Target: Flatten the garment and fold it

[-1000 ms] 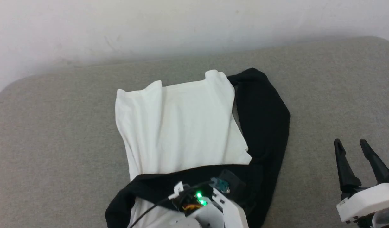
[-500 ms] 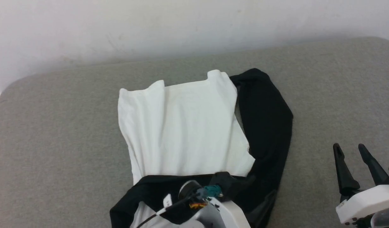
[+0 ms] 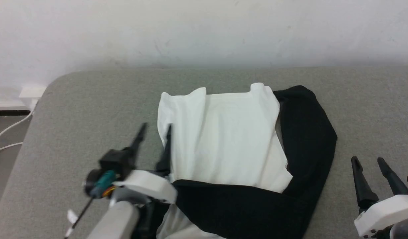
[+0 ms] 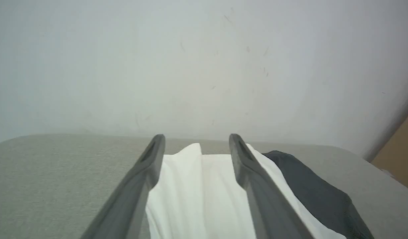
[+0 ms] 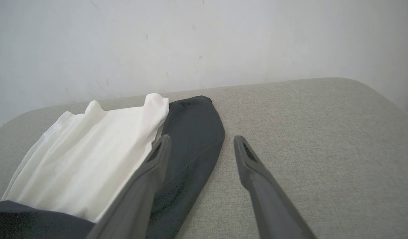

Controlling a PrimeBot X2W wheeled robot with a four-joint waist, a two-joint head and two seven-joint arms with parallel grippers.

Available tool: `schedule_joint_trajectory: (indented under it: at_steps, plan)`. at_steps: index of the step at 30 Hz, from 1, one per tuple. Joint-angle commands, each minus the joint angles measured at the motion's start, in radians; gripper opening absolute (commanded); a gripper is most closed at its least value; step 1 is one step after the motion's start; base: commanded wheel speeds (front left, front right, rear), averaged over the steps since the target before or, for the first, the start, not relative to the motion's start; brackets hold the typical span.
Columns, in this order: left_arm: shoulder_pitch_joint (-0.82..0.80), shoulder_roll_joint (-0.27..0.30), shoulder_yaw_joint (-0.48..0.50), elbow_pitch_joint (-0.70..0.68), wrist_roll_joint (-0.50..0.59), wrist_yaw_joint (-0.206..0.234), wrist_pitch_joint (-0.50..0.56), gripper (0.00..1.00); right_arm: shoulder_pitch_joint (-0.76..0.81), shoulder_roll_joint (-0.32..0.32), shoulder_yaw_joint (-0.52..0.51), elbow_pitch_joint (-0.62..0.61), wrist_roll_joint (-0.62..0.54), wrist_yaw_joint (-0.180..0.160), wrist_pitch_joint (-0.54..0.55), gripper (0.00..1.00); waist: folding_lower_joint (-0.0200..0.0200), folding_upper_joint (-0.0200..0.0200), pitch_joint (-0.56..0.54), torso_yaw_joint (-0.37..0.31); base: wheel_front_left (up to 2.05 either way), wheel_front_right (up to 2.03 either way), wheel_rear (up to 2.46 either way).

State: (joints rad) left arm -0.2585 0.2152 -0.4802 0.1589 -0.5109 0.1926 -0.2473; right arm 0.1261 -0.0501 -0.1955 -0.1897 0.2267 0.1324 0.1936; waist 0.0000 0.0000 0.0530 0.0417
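Your left gripper (image 3: 156, 126) stands wide and empty at the left edge of the garment (image 3: 224, 139). Your right gripper (image 3: 367, 159), also wide, hangs over the grey desk (image 3: 91, 109) just right of it.

Clearances around the garment (image 3: 224, 139) on the grey padded surface (image 3: 91, 109)
We find bare surface to the left of the garment and to the right of its black sleeve, with room for a gripper on each side; the left gripper (image 3: 156, 126), fingers apart, hangs at the garment's left edge, the right gripper (image 3: 367, 160), fingers apart, stands well off to the right; the wall (image 3: 204, 30) closes the far side
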Motion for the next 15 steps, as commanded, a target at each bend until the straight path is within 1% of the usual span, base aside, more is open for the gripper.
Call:
schedule_joint_trajectory:
  at_steps: [1,4,7,8,11,15]
  plan:
    - [0.036,0.025,0.048,-0.001,-0.004,0.025,-0.009,1.00,0.000,0.000,-0.002,0.011,-0.004,-0.002,0.009,1.00,0.0000,0.0000,-0.014,0.022,0.00,0.00,0.00]
    - [0.081,0.064,0.135,-0.009,-0.009,0.054,-0.013,1.00,-0.011,0.000,-0.003,0.034,-0.001,-0.002,0.028,1.00,0.0000,0.0000,-0.011,0.034,0.00,0.00,0.00]
    - [0.124,0.089,0.207,-0.042,0.004,0.069,-0.014,1.00,-0.046,-0.003,-0.007,0.070,0.010,-0.002,0.054,1.00,0.0000,0.0000,-0.001,0.047,0.00,0.00,0.00]
    - [0.124,0.089,0.207,-0.042,0.004,0.069,-0.014,1.00,-0.046,-0.003,-0.007,0.070,0.010,-0.002,0.054,1.00,0.0000,0.0000,-0.001,0.047,0.00,0.00,0.00]
    - [0.163,0.099,0.261,-0.086,0.019,0.063,-0.014,1.00,-0.119,-0.027,-0.020,0.139,0.043,-0.002,0.091,1.00,0.0000,0.0000,0.017,0.065,0.00,0.00,0.00]
    - [0.191,0.097,0.292,-0.143,0.046,0.033,-0.014,1.00,-0.261,-0.084,-0.054,0.280,0.099,-0.002,0.152,1.00,0.0000,0.0000,0.063,0.096,0.00,0.00,0.00]
